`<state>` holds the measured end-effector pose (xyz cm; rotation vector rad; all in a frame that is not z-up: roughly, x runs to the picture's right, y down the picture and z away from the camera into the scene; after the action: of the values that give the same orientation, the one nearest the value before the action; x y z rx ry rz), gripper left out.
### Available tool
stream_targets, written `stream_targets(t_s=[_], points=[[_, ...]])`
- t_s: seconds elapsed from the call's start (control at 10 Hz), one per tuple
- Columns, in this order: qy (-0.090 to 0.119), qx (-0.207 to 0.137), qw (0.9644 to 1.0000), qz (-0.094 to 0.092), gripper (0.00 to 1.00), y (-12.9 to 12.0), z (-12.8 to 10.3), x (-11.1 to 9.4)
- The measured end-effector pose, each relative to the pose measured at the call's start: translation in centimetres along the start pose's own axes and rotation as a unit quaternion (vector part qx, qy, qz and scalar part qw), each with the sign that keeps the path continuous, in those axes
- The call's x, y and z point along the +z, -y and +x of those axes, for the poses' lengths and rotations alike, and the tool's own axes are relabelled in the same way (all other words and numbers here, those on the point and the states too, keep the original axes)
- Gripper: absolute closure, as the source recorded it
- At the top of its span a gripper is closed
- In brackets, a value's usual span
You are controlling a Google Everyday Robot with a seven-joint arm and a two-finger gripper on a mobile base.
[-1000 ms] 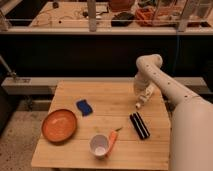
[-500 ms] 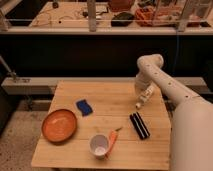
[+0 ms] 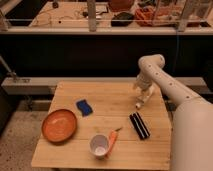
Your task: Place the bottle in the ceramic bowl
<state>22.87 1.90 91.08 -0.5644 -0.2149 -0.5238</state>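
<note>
Well off to the left of the end effector (image 3: 143, 96) and closer to the table's (image 3: 115, 107) front edge, the ceramic bowl (image 3: 59, 125) sits with nothing in it. Farther back, the bottle (image 3: 139, 105) is just beneath the end effector's tip. The end effector stands partly open, but I cannot tell whether it has hold of the bottle. This looks like the pickup step. The next move would need a sure hold, a lift and a carry left.

Whether the gripper (image 3: 143, 95), low over the counter's (image 3: 112, 102) far right side, touches the bottle (image 3: 139, 105) beneath it cannot be told.
</note>
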Motion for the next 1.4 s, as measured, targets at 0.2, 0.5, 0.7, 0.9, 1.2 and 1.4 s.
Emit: stream_targets(t_s=[0.2,0.5,0.7,0.9,1.2,1.4], points=[[0.002,0.005,1.0,-0.001,0.28,-0.3,0.5,0.8],[0.005,0.008,0.9999,-0.005,0.2,-1.4,0.7,2.6],[0.006,0.012,0.9999,-0.007,0.2,-2.4,0.7,3.1],[0.01,0.008,0.9999,-0.005,0.2,-1.9,0.6,3.5],[0.012,0.012,0.9998,-0.008,0.2,-2.9,1.1,4.8],[0.014,0.012,0.9998,-0.009,0.2,-2.9,1.0,5.0]])
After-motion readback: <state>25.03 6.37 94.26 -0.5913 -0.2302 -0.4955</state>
